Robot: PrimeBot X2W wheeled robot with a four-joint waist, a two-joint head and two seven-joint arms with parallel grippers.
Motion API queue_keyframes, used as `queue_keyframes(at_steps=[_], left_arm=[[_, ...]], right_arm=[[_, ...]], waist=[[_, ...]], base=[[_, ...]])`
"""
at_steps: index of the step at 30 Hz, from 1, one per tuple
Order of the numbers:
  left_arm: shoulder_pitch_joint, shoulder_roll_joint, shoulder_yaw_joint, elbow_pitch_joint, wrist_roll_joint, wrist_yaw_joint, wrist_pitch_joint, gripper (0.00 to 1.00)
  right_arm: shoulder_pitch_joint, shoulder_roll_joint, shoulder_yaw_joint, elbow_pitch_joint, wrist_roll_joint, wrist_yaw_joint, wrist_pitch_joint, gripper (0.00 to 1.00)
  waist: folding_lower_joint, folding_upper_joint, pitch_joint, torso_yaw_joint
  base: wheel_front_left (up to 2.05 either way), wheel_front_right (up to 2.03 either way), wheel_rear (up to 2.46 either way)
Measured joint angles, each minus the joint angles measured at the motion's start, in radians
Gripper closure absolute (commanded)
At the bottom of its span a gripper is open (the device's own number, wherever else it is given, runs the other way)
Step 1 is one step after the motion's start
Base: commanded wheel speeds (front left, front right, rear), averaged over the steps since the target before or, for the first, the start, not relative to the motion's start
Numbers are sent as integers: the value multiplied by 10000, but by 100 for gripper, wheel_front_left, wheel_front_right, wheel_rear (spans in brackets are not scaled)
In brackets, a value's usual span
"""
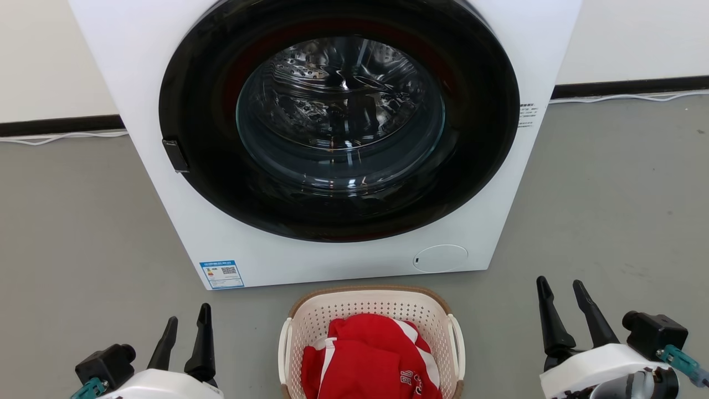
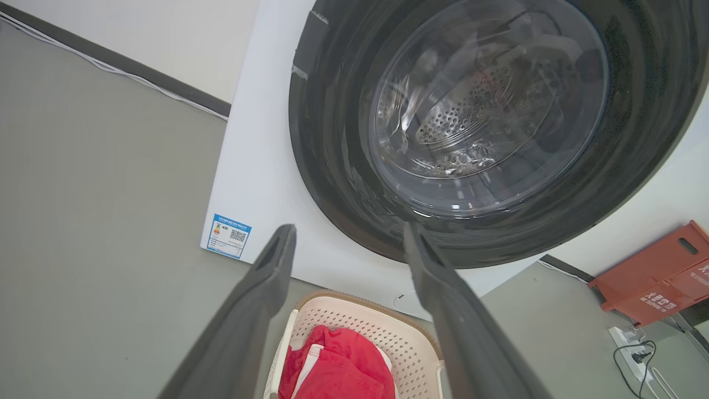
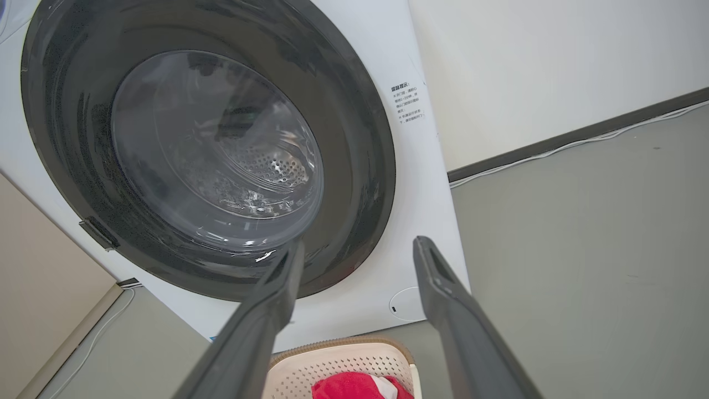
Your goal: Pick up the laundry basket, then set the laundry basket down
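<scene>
Grey floor (image 1: 83,221) before the washing machine (image 1: 144,83), the laundry basket (image 1: 360,310) sitting between the left pincer (image 1: 189,313) and right pincer (image 1: 559,281), both spread and empty; it looks light, stiff plastic carrying soft red clothing (image 1: 371,354), best taken by its loop handles (image 1: 460,343).

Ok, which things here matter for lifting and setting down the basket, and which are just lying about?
For the job: laundry basket on the floor, red garment in it; left gripper and right gripper, both open, either side of it.
Lying about: washing machine behind the basket; red crate; power strip; white cable.
</scene>
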State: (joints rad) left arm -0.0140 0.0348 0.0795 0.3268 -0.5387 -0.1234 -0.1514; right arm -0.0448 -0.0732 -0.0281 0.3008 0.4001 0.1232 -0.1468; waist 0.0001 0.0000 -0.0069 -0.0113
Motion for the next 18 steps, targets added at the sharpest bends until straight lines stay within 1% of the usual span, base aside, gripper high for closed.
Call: queue_keyframes(at_steps=[18], left_arm=[[1, 15, 13, 92, 2063, 0, -523, 0]], right_arm=[[2, -50, 192, 134, -2313, 2, -502, 0]], waist=[[0, 0, -29, -33]], base=[[0, 0, 0]])
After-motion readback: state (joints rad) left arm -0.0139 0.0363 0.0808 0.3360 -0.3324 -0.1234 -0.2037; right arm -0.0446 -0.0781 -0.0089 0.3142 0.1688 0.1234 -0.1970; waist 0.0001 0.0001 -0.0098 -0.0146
